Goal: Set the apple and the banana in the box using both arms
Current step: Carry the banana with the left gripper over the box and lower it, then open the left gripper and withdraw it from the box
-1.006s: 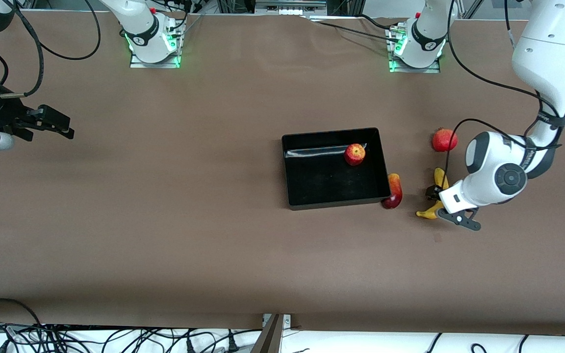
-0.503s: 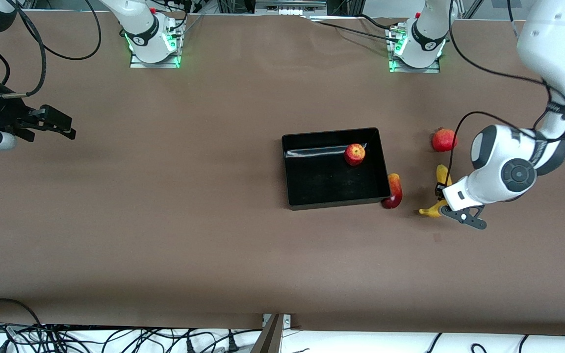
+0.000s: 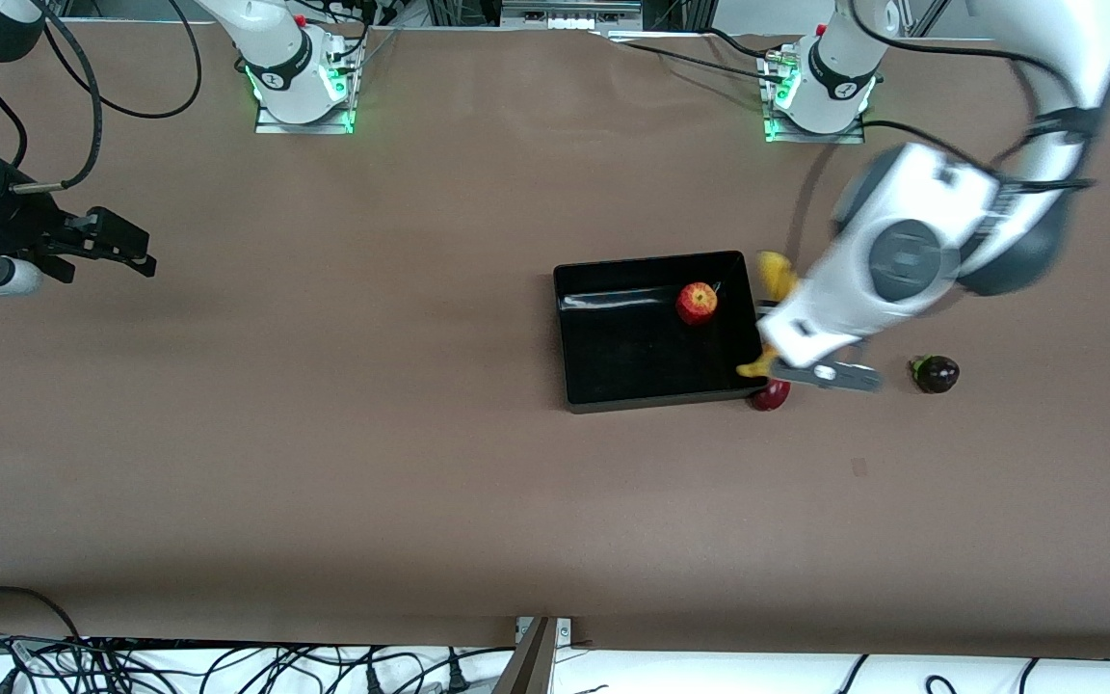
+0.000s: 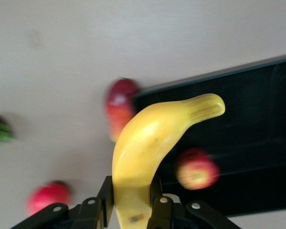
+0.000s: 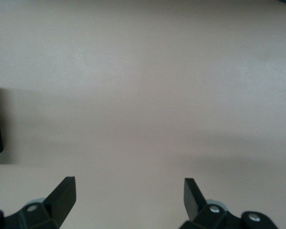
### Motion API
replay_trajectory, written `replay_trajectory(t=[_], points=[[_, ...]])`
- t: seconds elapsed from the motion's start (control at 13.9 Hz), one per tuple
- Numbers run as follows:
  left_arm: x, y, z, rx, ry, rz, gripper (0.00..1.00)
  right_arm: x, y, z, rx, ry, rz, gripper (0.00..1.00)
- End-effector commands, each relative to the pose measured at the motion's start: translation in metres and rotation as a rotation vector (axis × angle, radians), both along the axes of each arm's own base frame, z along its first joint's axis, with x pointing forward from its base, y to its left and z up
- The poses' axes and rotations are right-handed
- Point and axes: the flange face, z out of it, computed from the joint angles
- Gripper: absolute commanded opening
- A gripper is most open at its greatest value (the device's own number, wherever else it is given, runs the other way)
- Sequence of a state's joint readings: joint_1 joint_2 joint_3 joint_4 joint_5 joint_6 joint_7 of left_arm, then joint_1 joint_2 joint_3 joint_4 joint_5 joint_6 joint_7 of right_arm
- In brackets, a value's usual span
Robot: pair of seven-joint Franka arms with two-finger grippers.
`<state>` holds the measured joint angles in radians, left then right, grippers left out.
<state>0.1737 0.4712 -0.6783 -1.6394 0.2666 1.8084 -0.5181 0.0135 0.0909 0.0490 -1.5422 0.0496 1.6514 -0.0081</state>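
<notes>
The yellow banana (image 3: 775, 275) hangs in the air over the black box's (image 3: 627, 352) edge at the left arm's end, one tip (image 3: 753, 367) over the box corner. My left gripper (image 4: 131, 202) is shut on the banana (image 4: 148, 143), both fingers pressed against its lower half. The apple (image 3: 697, 303), red with yellow patches, lies inside the box near the rim farthest from the front camera, also seen in the left wrist view (image 4: 196, 169). My right gripper (image 3: 117, 246) waits open over bare table at the right arm's end, nothing between its fingers (image 5: 64, 193).
A red-yellow mango-like fruit (image 3: 769, 393) lies against the box's outer corner, partly under the left wrist. A dark fruit with a green cap (image 3: 934, 373) sits toward the left arm's end. A round red fruit (image 4: 47, 195) shows only in the left wrist view.
The left gripper shut on the banana, lifted it off the table and carried it toward the box. The dark fruit came into sight. The right arm barely shifted.
</notes>
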Motion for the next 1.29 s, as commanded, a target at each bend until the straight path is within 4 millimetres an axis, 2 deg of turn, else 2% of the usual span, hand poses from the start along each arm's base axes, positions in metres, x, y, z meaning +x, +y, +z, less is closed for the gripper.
replay_trajectory(t=[0.0, 0.07, 0.14, 0.22, 0.29, 0.36, 0.43, 0.5, 0.57, 0.65, 0.72, 0.86, 1.01, 1.22], points=[[-0.008, -0.072, -0.062, -0.050, -0.005, 0.184, 0.00, 0.001, 0.001, 0.005, -0.009, -0.012, 0.013, 1.00], [-0.014, -0.095, -0.081, -0.063, -0.016, 0.228, 0.00, 0.001, 0.001, 0.005, -0.009, -0.012, 0.013, 1.00], [-0.019, -0.108, -0.103, -0.069, -0.029, 0.249, 0.00, 0.001, 0.001, 0.005, -0.009, -0.012, 0.013, 1.00], [-0.024, -0.117, -0.125, -0.054, -0.035, 0.247, 0.00, 0.001, 0.001, 0.005, -0.009, -0.012, 0.013, 1.00], [-0.026, -0.117, -0.142, -0.026, -0.037, 0.242, 0.00, 0.001, 0.001, 0.005, -0.009, -0.013, 0.013, 1.00], [-0.028, -0.118, -0.152, -0.017, -0.033, 0.235, 0.00, 0.001, 0.001, 0.005, -0.009, -0.012, 0.013, 1.00], [-0.028, -0.118, -0.156, -0.016, -0.029, 0.245, 0.19, 0.001, 0.001, 0.005, -0.009, -0.012, 0.013, 1.00], [-0.028, -0.117, -0.158, -0.013, -0.026, 0.255, 0.70, 0.001, 0.000, 0.005, -0.009, -0.012, 0.011, 1.00], [-0.024, -0.109, -0.159, -0.010, -0.026, 0.249, 0.91, 0.001, 0.001, 0.005, -0.009, -0.012, 0.013, 1.00], [-0.021, -0.106, -0.155, -0.009, -0.028, 0.255, 1.00, 0.001, 0.001, 0.005, -0.009, -0.012, 0.013, 1.00], [-0.018, -0.104, -0.147, -0.009, -0.035, 0.264, 1.00, 0.001, 0.001, 0.005, -0.009, -0.012, 0.013, 1.00], [-0.005, -0.089, -0.097, 0.004, -0.084, 0.293, 1.00, 0.001, 0.000, 0.005, -0.009, -0.012, 0.011, 1.00], [0.008, -0.060, -0.040, 0.066, -0.111, 0.330, 1.00, 0.001, 0.000, 0.005, -0.009, -0.013, 0.011, 1.00], [0.021, -0.027, 0.021, 0.129, -0.043, 0.235, 1.00, 0.001, 0.001, 0.005, -0.009, -0.012, 0.013, 1.00]])
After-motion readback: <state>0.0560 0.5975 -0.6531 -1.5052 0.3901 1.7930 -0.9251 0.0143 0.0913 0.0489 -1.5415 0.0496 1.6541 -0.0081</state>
